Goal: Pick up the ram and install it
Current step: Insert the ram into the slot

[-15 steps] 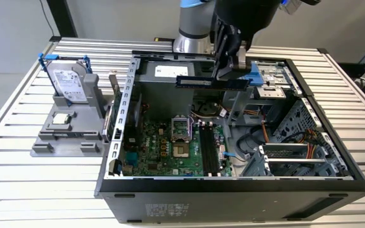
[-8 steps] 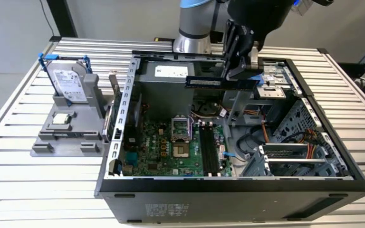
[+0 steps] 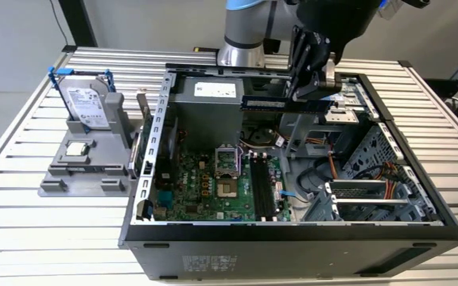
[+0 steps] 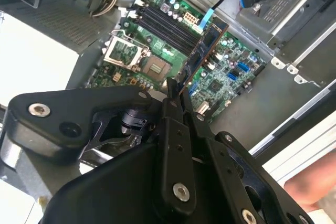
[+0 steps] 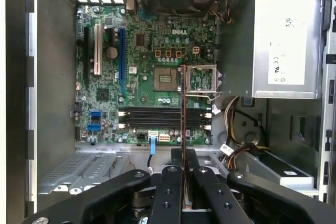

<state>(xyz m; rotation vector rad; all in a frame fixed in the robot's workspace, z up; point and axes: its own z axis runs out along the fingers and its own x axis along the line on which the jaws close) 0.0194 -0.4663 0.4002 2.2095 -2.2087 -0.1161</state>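
The ram [image 3: 285, 104], a long, narrow, flat memory stick of dark blue-green circuit board, hangs level in the air over the open machine. The black claw [image 3: 315, 95] is closed on it near its middle. In the first wrist view its fingers [image 5: 170, 184] press on the two flat faces and the stick shows edge-on.

The long black plastic memory slots [image 3: 262, 187] lie well below the stick on the green motherboard [image 3: 205, 190]. The motherboard sits inside the black tower computer case [image 3: 293, 253], which rests on its side on the slatted metal desk [image 3: 22, 226].

We judge the stick to lie crosswise to the slots. To do this step well, we recommend:

- Bring the long edge parallel to the chosen slot, with the contact edge facing down.
- Centre the stick over the slot before any descent.
- Lower it straight, without tilt. A grip near the middle may still let one end sag or seat late.
- Check the slot's end latches. We cannot tell whether they stand open.

The bundle of coloured wires [image 5: 233, 116] lies just beside the slots, so we route clear of it.
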